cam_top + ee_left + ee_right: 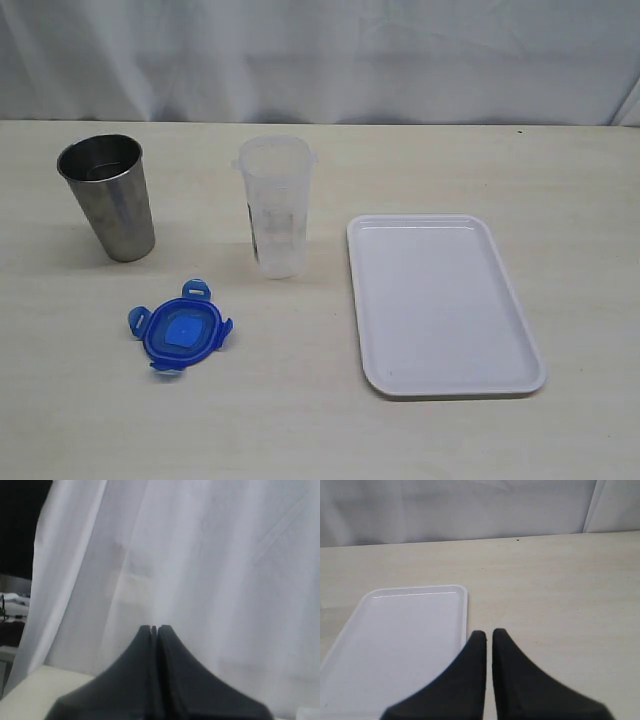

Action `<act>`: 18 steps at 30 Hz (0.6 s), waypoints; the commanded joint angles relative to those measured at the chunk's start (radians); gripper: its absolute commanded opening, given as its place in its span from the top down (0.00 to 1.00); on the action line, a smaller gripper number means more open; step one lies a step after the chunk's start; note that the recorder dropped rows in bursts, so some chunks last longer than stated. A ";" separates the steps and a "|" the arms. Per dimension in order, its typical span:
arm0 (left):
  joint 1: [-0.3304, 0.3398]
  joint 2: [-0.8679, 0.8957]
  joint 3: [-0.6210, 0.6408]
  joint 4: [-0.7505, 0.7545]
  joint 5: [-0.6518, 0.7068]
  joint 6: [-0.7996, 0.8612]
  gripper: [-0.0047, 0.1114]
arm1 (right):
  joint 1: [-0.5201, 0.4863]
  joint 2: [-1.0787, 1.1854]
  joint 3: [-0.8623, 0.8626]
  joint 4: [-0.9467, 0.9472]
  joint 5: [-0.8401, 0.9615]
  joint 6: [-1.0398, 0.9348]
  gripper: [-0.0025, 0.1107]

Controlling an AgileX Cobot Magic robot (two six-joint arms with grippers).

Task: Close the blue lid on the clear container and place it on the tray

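Nothing done yet: lid lies on the table, apart from the open container, which stands between cup and tray (tray bare). Left gripper and right gripper both clenched, empty. Capping and placing both remain.

Bright blue rounded-square plastic lid: lighter blue centre. Tall clear plastic container: transparent, dark side print. Flat white rectangular plastic tray: plain. Tapered steel cup: silver-grey. Tabletop: pale beige, faint streaks. Fabric backdrop: white.
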 commanded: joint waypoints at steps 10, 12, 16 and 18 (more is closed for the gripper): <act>-0.002 -0.003 0.003 0.111 -0.271 -0.156 0.96 | 0.002 -0.005 0.002 0.004 0.001 0.003 0.94; -0.002 -0.003 -0.004 0.194 -0.293 -0.237 0.95 | 0.002 -0.005 0.002 0.004 0.001 0.003 0.94; -0.002 0.054 -0.040 0.382 -0.348 -0.347 0.78 | 0.002 -0.005 0.002 0.004 0.001 0.003 0.94; -0.002 0.112 -0.063 0.416 -0.348 -0.366 0.60 | 0.002 -0.005 0.002 0.004 0.001 0.003 0.94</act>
